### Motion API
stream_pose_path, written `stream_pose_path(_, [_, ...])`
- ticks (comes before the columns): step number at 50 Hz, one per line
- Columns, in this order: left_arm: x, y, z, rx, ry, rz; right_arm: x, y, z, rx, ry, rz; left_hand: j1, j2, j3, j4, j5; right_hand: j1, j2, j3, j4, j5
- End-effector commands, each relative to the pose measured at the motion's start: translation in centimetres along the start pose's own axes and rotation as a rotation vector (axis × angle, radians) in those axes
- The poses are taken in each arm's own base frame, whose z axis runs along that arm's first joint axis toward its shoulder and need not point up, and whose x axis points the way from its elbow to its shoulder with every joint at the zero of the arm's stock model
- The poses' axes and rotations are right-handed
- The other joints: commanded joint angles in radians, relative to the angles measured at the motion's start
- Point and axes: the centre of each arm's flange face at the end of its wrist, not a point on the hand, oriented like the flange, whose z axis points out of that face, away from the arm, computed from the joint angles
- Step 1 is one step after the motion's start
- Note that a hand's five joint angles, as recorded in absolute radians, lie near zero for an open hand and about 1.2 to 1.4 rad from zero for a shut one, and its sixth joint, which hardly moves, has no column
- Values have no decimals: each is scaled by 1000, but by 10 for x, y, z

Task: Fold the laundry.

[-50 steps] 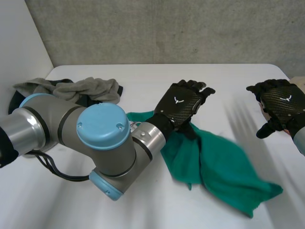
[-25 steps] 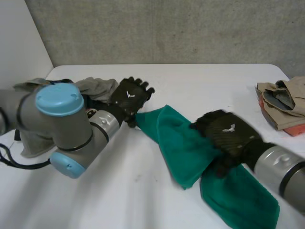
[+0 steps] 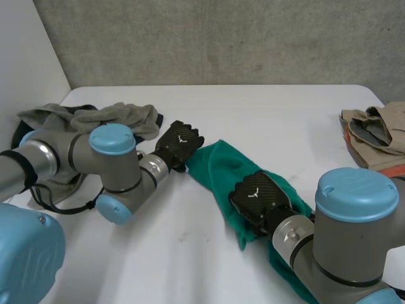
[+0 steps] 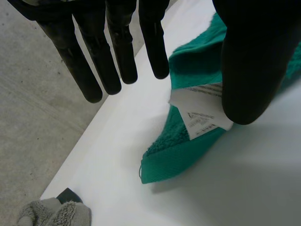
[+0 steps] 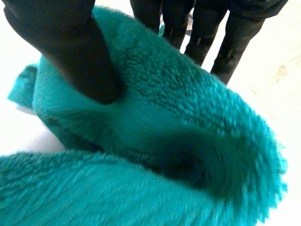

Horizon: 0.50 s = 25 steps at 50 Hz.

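A green towel [image 3: 218, 168] lies crumpled on the white table, running from the middle toward the near right. My left hand [image 3: 179, 144] is at its far left corner. In the left wrist view the fingers [image 4: 117, 52] are straight and hang over bare table, while the thumb [image 4: 254, 61] rests on the white label [image 4: 200, 117] at the towel's corner [image 4: 178, 155]. My right hand [image 3: 258, 201] sits on the towel's middle. In the right wrist view its thumb [image 5: 70, 47] digs into a raised fold of the towel [image 5: 188, 141], and its fingers [image 5: 202, 28] close on the fold's other side.
A pile of grey clothes [image 3: 107, 117] lies at the table's far left, close behind the left hand, with part of that pile [image 4: 51, 214] in the left wrist view. Folded beige clothes [image 3: 376, 136] are stacked at the right edge. A grey wall runs behind the table.
The right hand came from the table's right side onto the towel, slid to its middle and closed on a fold. The left hand moved left to the towel's corner.
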Motion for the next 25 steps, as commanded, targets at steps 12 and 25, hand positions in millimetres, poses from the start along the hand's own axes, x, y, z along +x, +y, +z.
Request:
stream_pose_path(12, [-10,-3,5,17,-71,28,65,-31,-19,141,216,166,797,805,805,805,806,364,333,340,348,350])
stream_pose_path(25, [-88,-100,-43,168,-415,85,170,-80,-64,336,539,199,797,805,805,805,806,364,333,340,348,350])
